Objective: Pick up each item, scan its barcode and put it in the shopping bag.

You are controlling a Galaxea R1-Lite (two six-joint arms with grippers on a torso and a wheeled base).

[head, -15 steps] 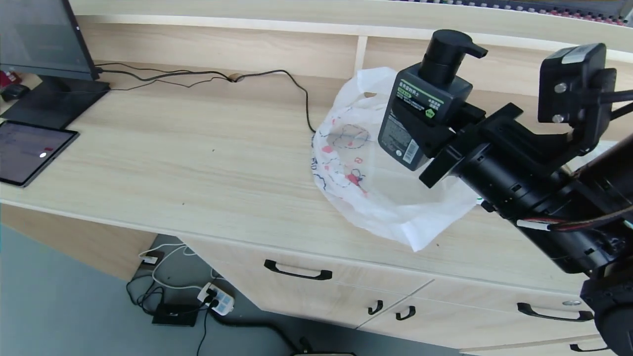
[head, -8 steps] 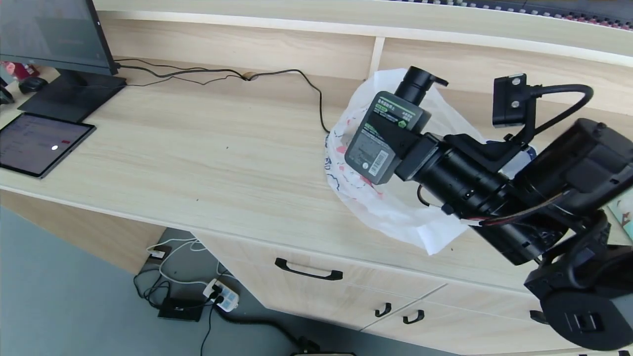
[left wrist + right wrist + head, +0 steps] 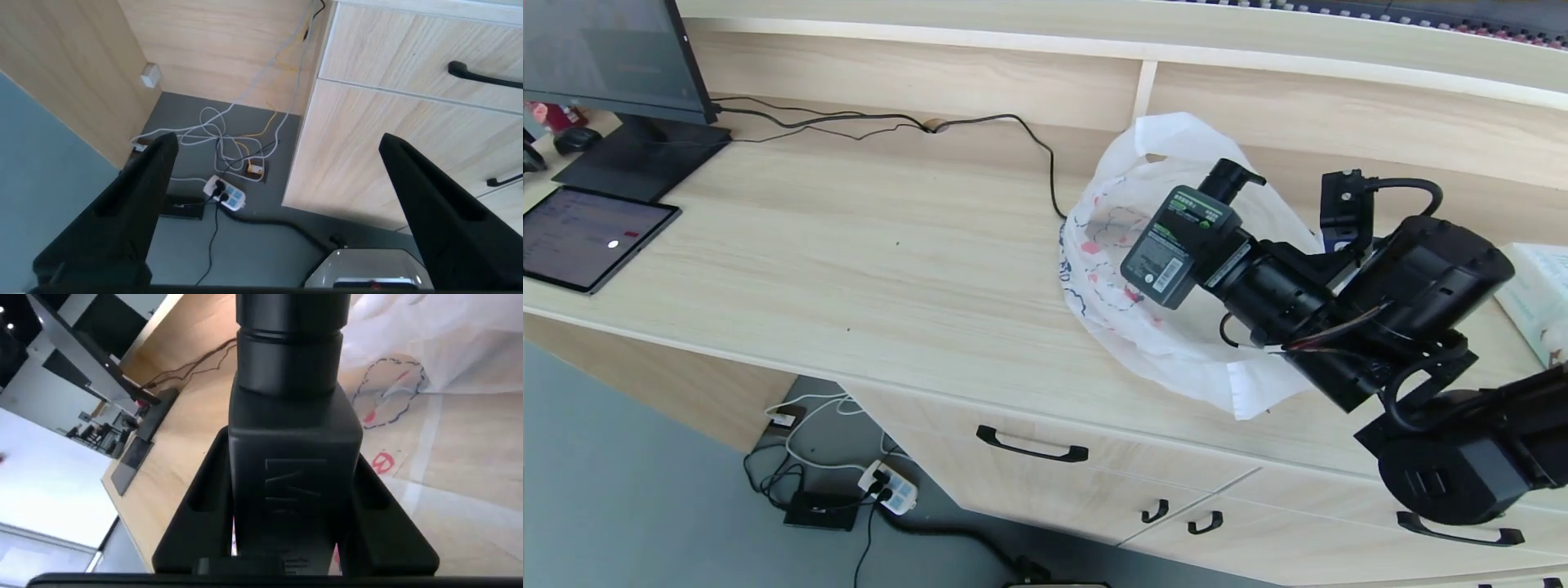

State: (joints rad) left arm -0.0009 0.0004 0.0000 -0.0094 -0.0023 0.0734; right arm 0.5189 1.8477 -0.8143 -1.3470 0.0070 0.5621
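Note:
My right gripper (image 3: 1205,249) is shut on a black pump bottle (image 3: 1183,237) with a green label and a white barcode sticker facing the camera. It holds the bottle tilted over the open mouth of the white shopping bag (image 3: 1168,343), which lies on the wooden counter (image 3: 849,253). In the right wrist view the black pump bottle (image 3: 292,433) sits between the fingers (image 3: 200,502), with the shopping bag (image 3: 441,416) behind it. My left gripper (image 3: 278,212) hangs open beside the counter, above the floor, with nothing between its fingers.
A monitor (image 3: 605,57) and a tablet (image 3: 584,237) stand at the counter's far left, with cables (image 3: 882,126) along the back wall. A white box (image 3: 1535,298) lies at the right edge. Drawers (image 3: 1029,445) with black handles are below; a power strip (image 3: 225,192) lies on the floor.
The right arm has carried the bottle down and toward the bag's mouth. Between the earliest frame and the later ones the head camera shifted.

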